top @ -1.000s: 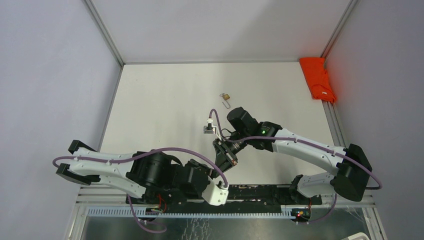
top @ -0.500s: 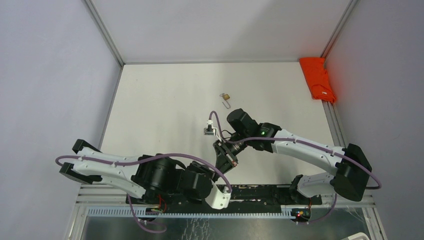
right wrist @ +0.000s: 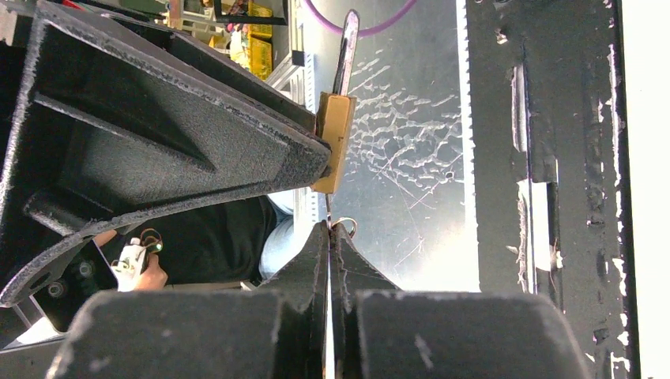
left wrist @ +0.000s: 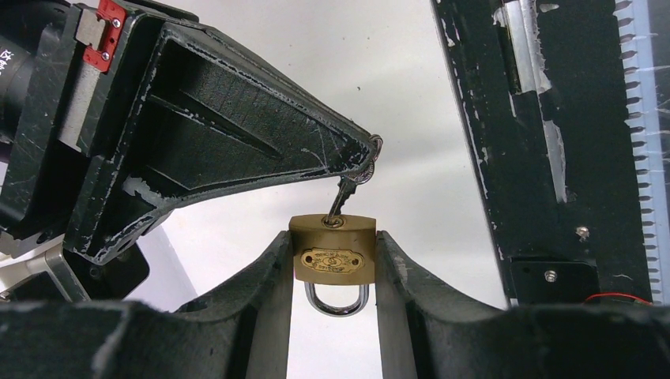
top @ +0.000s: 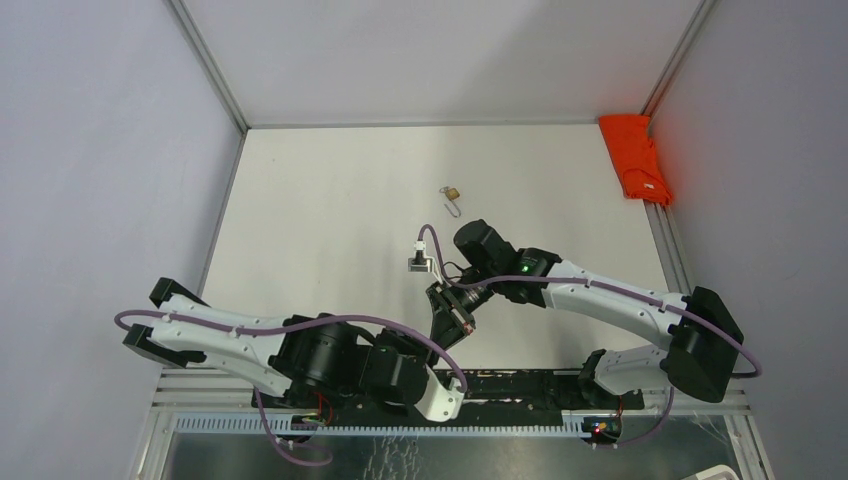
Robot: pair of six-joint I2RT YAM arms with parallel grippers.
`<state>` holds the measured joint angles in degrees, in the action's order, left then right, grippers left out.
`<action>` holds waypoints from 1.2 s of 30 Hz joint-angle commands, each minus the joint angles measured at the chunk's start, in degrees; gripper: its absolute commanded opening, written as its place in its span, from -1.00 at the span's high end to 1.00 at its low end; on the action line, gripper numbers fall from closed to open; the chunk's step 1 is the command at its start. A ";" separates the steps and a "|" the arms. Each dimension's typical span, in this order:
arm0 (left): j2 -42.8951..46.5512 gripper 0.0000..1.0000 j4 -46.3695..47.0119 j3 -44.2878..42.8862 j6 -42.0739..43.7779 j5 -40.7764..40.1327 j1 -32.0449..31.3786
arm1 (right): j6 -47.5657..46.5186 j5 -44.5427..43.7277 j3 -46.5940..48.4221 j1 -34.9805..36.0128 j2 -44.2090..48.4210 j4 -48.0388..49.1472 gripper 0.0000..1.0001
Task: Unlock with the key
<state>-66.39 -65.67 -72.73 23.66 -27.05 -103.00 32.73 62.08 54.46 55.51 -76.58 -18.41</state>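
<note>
Key in the lock, held in the air over the near part of the table (top: 330, 220).
The left gripper (left wrist: 333, 237) is clamped on the brass padlock (left wrist: 333, 257), one finger pressing on each side of its body. In the left wrist view the shackle points back toward the wrist. The right gripper (right wrist: 329, 230) is pinched together on the key (left wrist: 341, 197), and the blade of the key sits in the keyhole. Since one second ago both grippers have stayed almost in place. A second small lock (top: 452, 192) lies farther out on the table, where it was before.
</note>
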 commanded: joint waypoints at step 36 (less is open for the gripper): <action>-1.46 0.96 2.54 0.00 1.26 1.89 -3.53 | 1.47 2.63 5.37 -0.92 -1.54 6.02 1.00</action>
<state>-67.24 -66.92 -72.23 23.66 -28.23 -105.51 33.82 64.38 55.05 55.02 -78.41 -18.44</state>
